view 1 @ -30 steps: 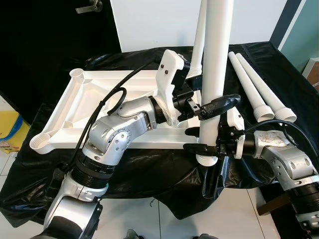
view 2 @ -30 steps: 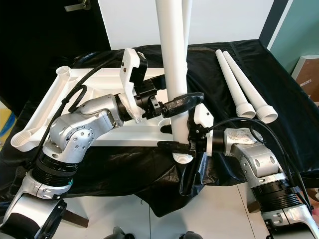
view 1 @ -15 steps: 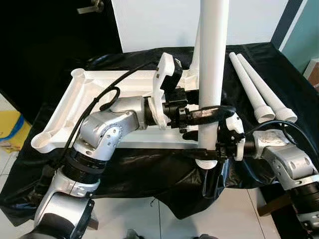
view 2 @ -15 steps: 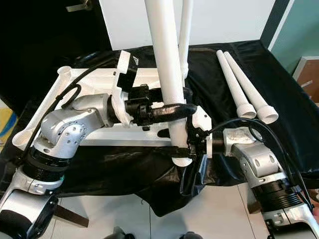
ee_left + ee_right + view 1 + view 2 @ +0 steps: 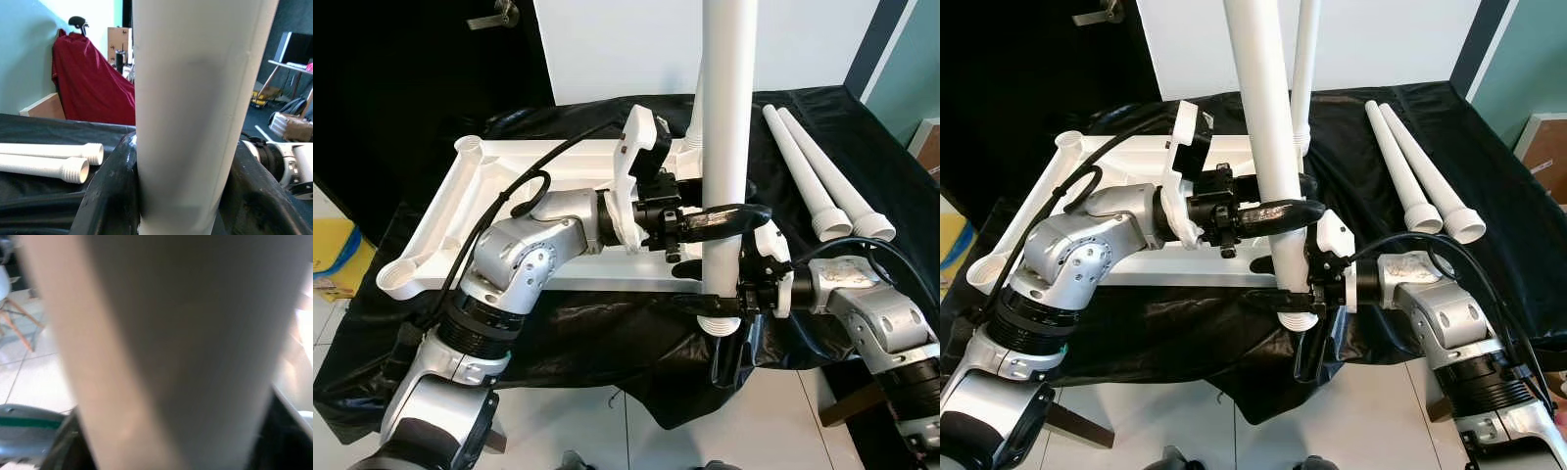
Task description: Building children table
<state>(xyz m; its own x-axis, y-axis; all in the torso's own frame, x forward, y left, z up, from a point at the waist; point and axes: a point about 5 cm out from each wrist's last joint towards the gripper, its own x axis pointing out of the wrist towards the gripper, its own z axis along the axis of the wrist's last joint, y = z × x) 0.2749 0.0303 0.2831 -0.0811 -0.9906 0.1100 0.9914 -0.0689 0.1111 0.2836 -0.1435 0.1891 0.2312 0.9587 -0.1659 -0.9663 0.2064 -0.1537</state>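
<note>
Left eye view has both my hands clamped on one upright white leg [image 5: 726, 127], left hand [image 5: 729, 217] above right hand [image 5: 717, 305], its threaded end hanging off the tabletop's [image 5: 489, 186] six o'clock edge, so next I must carry it to a corner socket [image 5: 396, 277].

leg [image 5: 724, 147] top cut off by frame | rt wrist view: blurred

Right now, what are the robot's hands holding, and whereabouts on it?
Both hold one upright white table leg: the left hand clamps its lower shaft, and the right hand grips just above its threaded bottom end.
</note>
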